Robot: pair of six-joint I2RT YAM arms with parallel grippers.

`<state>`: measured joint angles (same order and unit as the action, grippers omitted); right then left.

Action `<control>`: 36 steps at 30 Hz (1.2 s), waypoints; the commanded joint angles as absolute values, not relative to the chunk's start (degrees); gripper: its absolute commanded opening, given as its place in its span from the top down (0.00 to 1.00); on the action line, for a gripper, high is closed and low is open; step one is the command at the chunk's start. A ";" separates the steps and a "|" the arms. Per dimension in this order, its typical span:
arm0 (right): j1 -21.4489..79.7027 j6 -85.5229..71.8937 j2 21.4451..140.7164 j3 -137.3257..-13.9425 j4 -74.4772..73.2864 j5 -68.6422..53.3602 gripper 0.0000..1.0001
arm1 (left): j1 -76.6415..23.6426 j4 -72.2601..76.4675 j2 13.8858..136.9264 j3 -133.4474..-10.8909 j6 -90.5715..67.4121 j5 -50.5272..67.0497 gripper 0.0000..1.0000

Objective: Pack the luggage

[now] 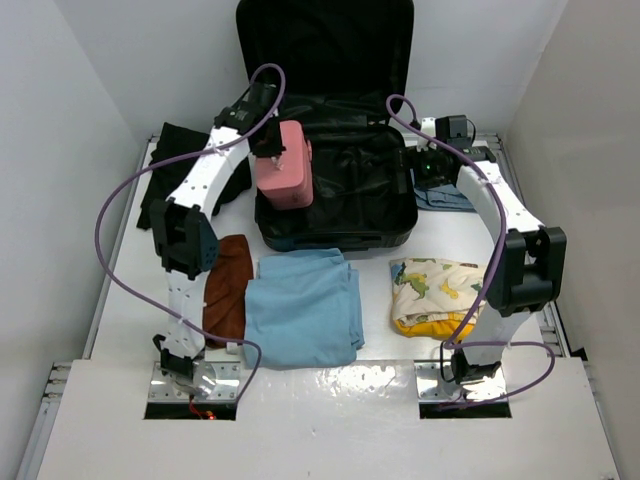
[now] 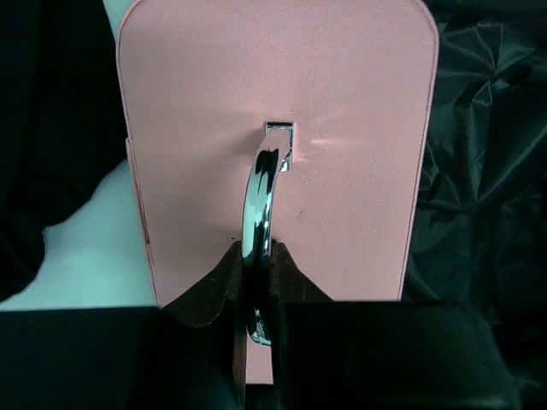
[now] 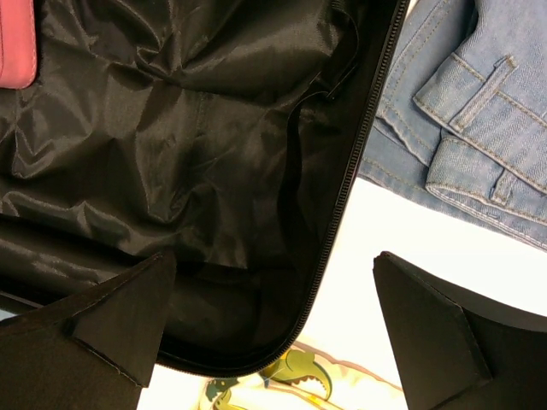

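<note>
Lying folded nearest the arm bases: brown cloth [image 1: 228,285], blue cloth [image 1: 303,305], dinosaur-print cloth [image 1: 435,293]. Just behind, sitting open mid-table, the luggage [image 1: 345,205], lid [image 1: 325,45] standing up at the back. Clenching the left gripper [image 2: 256,282] on the pink case's [image 2: 342,128] metal handle [image 2: 261,196], at the luggage's left side. Holding the right gripper [image 3: 272,260] spread wide above its right side, beside jeans [image 3: 461,111].

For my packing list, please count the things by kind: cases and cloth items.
Cases: 2 (large black hard-shell suitcase, small pink box-shaped case)
Cloth items: 5 (black garment, brown folded cloth, light blue folded cloth, dinosaur-print cloth, blue denim jeans)
Total: 7
</note>
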<state>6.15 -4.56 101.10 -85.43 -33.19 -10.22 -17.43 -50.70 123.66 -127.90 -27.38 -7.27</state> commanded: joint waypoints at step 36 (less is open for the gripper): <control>6.77 11.93 83.53 -74.72 -37.52 -27.65 0.25 | -11.35 -28.21 95.72 -108.39 -15.46 -7.22 0.15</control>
